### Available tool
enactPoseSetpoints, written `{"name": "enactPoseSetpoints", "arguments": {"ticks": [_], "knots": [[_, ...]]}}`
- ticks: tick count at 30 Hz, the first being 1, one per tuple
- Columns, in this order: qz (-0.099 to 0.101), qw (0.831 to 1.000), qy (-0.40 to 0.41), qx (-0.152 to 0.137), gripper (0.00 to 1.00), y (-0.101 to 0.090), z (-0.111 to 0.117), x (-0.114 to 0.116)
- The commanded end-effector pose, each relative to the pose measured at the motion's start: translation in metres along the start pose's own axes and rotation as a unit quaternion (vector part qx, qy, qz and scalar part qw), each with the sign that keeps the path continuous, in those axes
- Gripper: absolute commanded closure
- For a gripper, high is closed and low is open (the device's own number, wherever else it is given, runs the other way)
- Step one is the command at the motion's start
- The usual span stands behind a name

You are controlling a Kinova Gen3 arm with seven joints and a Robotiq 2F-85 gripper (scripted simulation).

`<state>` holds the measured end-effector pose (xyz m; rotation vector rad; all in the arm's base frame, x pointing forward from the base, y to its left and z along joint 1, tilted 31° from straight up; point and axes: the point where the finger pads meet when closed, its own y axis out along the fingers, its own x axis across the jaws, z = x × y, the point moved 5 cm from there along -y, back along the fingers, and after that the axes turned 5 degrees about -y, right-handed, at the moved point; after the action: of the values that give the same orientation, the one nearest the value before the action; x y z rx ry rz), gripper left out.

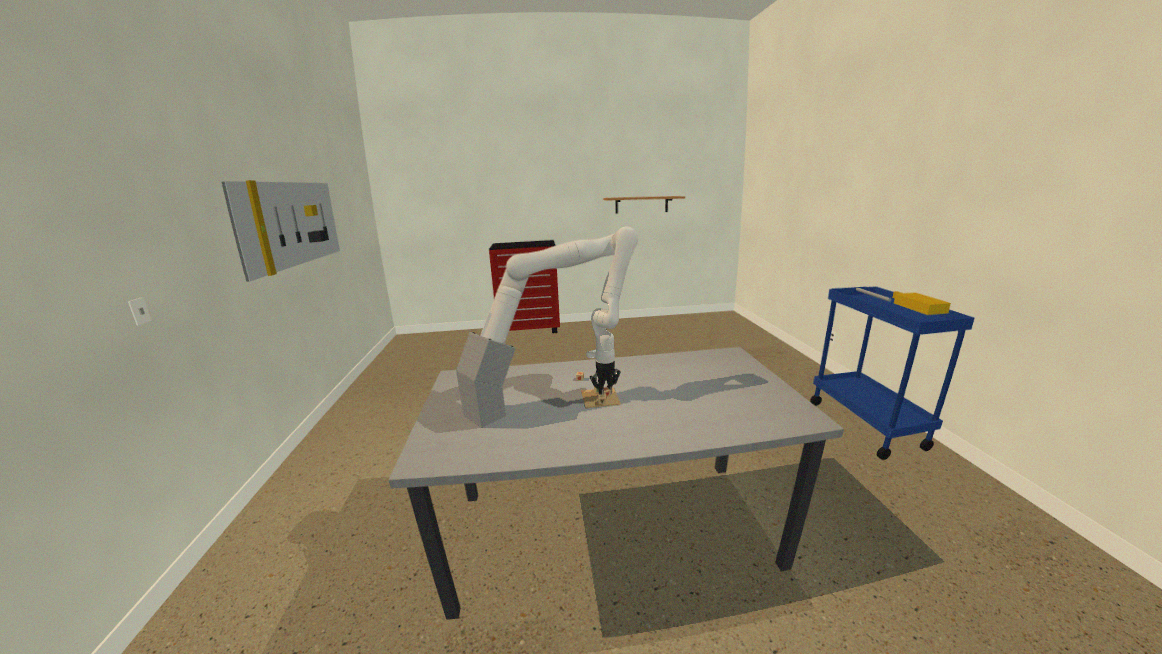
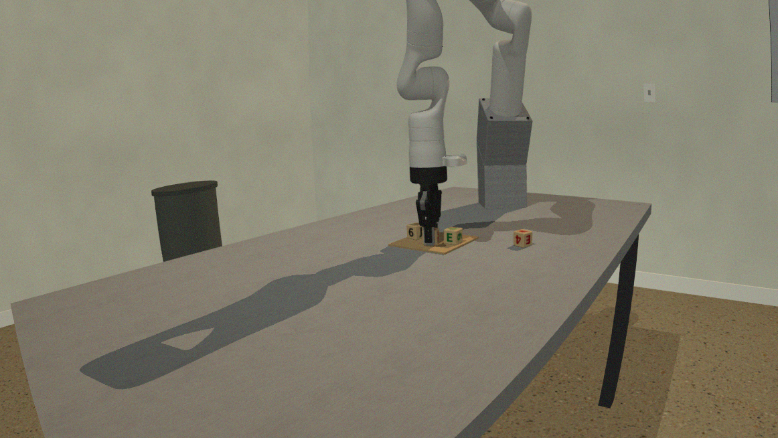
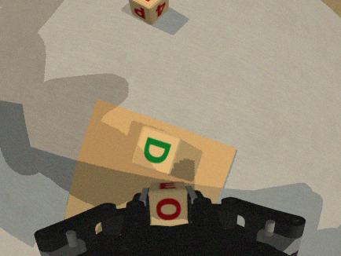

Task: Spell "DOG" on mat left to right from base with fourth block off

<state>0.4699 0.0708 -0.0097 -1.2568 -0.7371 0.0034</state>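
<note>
1. The hand (image 1: 604, 391) (image 2: 429, 239) (image 3: 167, 196) is clamped on the O block (image 2: 436, 234) (image 3: 169, 210), over the mat (image 1: 591, 402) (image 2: 443, 250) (image 3: 88, 135).
2. The D block (image 2: 452, 236) (image 3: 156, 150) sits on the mat, D facing up, near the O block.
3. The block showing a 6 (image 2: 412, 232) sits on the mat, left of the hand in the exterior view; its top letter I cannot tell.
4. The fourth block (image 1: 578, 376) (image 2: 522, 238) (image 3: 149, 11) rests on the table (image 1: 650, 430) (image 2: 326, 337) (image 3: 236, 78), off the mat.

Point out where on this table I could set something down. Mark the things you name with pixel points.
The table (image 1: 699, 430) (image 2: 304, 347) (image 3: 236, 78) looks bare between the long arm shadow (image 2: 261, 310) and its right edge in the exterior view. It is crowded on the mat (image 1: 590, 402) (image 2: 400, 244) (image 3: 90, 141), around the gripper (image 1: 604, 391) (image 2: 429, 236) (image 3: 167, 196).
</note>
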Motion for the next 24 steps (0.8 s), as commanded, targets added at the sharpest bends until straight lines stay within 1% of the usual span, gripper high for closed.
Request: {"name": "enactPoseSetpoints", "arguments": {"ticks": [1,6,9,12,14,17,18,21,24], "knots": [[-0.004,1.0,-0.003,0.0,0.74,0.001,0.0,0.003],[-0.004,1.0,-0.003,0.0,0.74,0.0,0.0,0.003],[-0.005,1.0,-0.003,-0.001,0.74,-0.006,0.0,0.003],[-0.005,1.0,-0.003,-0.001,0.74,-0.018,0.0,0.003],[-0.005,1.0,-0.003,-0.001,0.74,-0.018,0.0,0.003],[-0.005,1.0,-0.003,-0.001,0.74,-0.037,0.001,0.003],[0.001,1.0,-0.001,-0.004,0.74,-0.044,-0.003,-0.001],[0.001,1.0,-0.001,-0.005,0.74,-0.065,-0.003,-0.001],[0.001,1.0,-0.001,-0.004,0.74,-0.081,-0.002,-0.001]]}}
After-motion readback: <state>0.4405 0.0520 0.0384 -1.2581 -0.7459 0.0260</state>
